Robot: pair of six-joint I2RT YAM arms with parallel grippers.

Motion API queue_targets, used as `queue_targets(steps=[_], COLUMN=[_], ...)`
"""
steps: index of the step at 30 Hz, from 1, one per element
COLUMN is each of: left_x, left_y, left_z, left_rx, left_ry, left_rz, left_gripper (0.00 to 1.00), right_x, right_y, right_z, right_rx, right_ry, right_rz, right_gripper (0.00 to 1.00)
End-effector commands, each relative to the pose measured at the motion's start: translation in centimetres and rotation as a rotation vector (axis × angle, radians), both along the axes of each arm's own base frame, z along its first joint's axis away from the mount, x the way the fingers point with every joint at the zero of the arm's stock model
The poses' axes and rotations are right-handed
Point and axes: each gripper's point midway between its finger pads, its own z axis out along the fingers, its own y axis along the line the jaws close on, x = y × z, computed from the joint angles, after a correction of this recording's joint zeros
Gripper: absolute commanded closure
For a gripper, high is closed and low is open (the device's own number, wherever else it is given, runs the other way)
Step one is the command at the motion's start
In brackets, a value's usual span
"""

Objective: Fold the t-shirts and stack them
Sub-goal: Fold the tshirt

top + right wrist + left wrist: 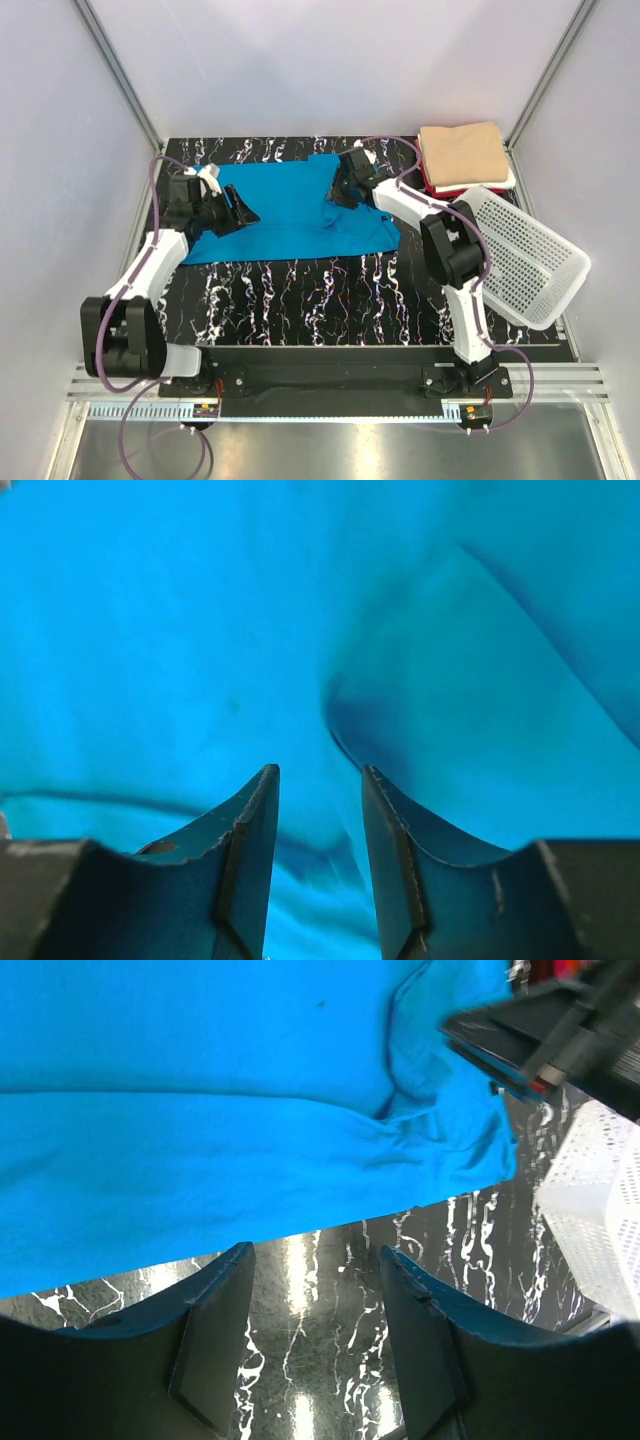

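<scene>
A turquoise-blue t-shirt [290,215] lies spread and partly folded on the black marbled table [330,290]. My left gripper [245,215] hovers at its left part. In the left wrist view this gripper [315,1260] is open, with only bare table between its fingers and the shirt's edge [250,1160] just beyond. My right gripper [335,198] is over the shirt's right part. In the right wrist view its jaws [320,775] stand apart just above a crease in the blue cloth [450,710], holding nothing. At the back right, a tan tee [462,150] tops a folded stack with red [440,188] and white [503,182] edges showing.
A white perforated basket [525,260] lies tilted at the right edge, beside the right arm [455,250] and in front of the folded stack. It also shows as the basket [600,1210] in the left wrist view. Grey walls enclose the table.
</scene>
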Motion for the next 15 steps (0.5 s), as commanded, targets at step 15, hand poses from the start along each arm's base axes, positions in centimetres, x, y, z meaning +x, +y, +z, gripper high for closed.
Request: queue_targets(steps=[15], left_x=[1.3], left_y=[0.1], left_z=[-1.5], left_rx=[0.013], left_ry=[0.037], left_rz=[0.006], left_gripper=[0.43], right_x=[-2.6], right_y=[-0.5], right_z=[-0.1], right_rx=[0.021], right_ry=[0.099], right_rz=[-0.079], right_gripper=[0.53])
